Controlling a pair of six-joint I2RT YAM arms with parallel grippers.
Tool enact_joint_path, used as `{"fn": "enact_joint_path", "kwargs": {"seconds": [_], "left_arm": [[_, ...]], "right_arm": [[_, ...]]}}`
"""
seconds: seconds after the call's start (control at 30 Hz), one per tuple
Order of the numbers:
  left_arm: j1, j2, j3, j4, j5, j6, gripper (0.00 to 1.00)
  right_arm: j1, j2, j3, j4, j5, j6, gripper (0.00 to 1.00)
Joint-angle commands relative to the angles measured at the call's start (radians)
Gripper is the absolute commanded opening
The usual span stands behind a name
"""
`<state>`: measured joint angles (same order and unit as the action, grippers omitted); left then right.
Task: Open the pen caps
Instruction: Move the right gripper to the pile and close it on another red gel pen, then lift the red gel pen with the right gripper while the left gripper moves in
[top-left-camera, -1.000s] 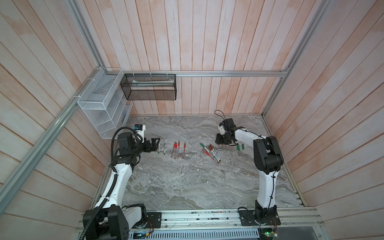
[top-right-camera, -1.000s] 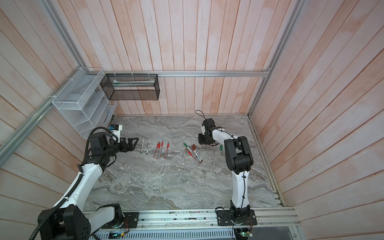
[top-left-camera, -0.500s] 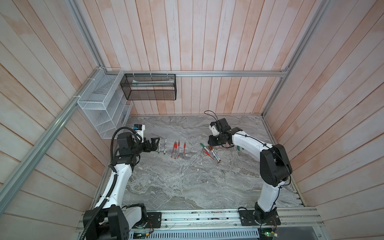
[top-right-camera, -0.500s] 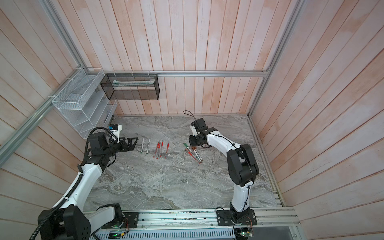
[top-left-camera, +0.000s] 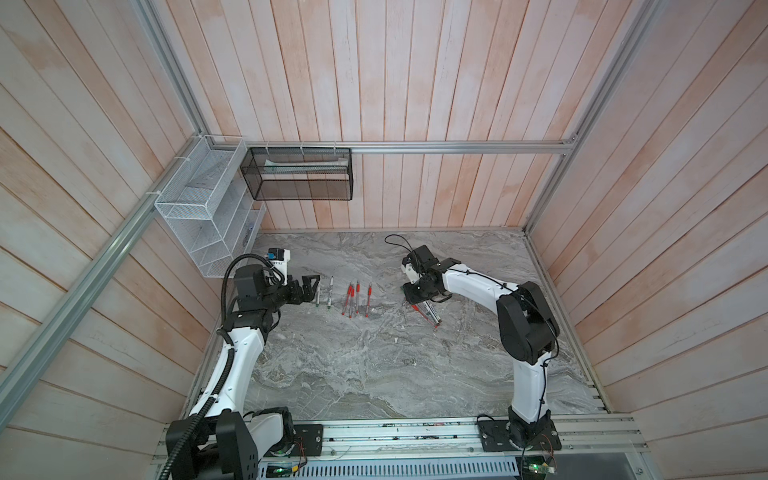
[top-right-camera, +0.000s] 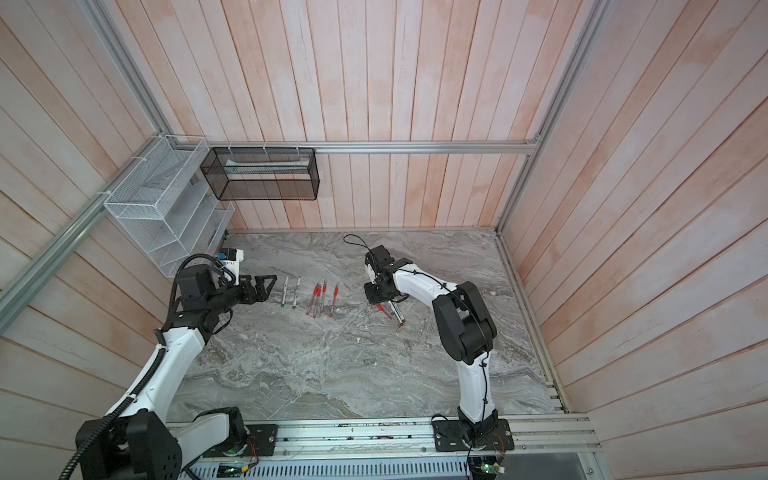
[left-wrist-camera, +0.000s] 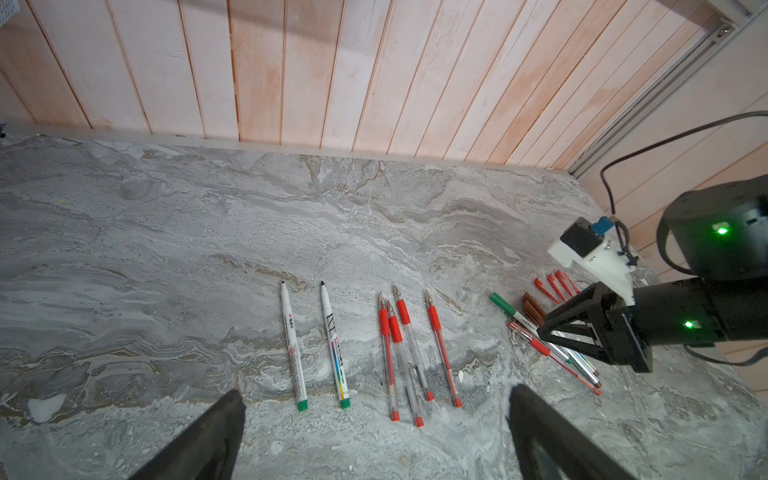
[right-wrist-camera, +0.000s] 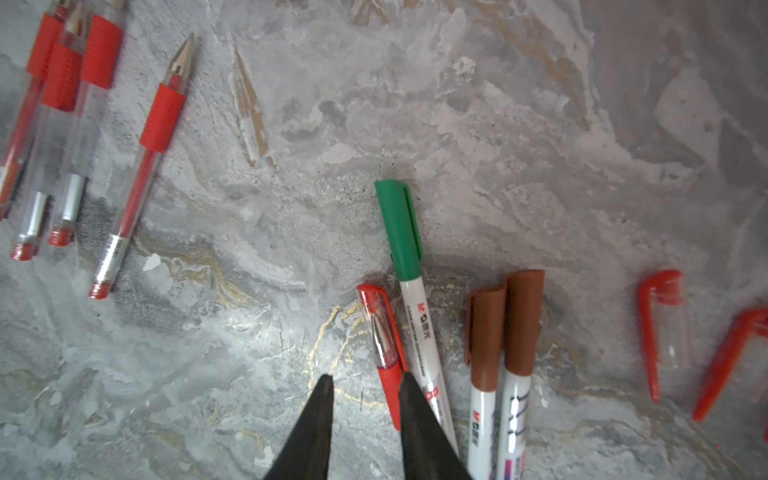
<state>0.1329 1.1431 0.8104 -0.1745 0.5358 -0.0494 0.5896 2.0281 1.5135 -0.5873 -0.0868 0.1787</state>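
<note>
The right gripper (right-wrist-camera: 365, 395), jaws narrowed with nothing between them, hovers just beside the red cap (right-wrist-camera: 380, 328) still on a pen (right-wrist-camera: 389, 384) among the capped ones; it should centre on that pen before closing, while the left gripper (left-wrist-camera: 374, 392) hangs wide open and empty.

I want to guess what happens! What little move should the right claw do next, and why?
Probably ease the right gripper down and close it on the barrel of the red-capped pen. Its jaws are slightly apart with nothing gripped, that pen lies right at its fingertips, and the red cap is still on.
</note>
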Motion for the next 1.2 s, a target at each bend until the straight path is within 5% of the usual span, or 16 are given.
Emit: {"fn": "enact_joint_path", "kwargs": {"seconds": [0.0,0.83,1.17], "left_arm": [[0.007,-0.010,0.000,0.001,0.017,-0.006,1.00],[0.007,-0.001,0.012,-0.008,0.012,-0.013,1.00],[0.009,-0.006,-0.015,0.032,0.029,-0.015,1.00]], "right_arm": [[0.012,0.055,0.062,-0.065,0.025,-0.019,0.28],[0.032,0.186,0.163,-0.104,0.081,-0.036,0.26],[0.057,0.165,0.112,-0.105,0.137,-0.025,0.14]]}}
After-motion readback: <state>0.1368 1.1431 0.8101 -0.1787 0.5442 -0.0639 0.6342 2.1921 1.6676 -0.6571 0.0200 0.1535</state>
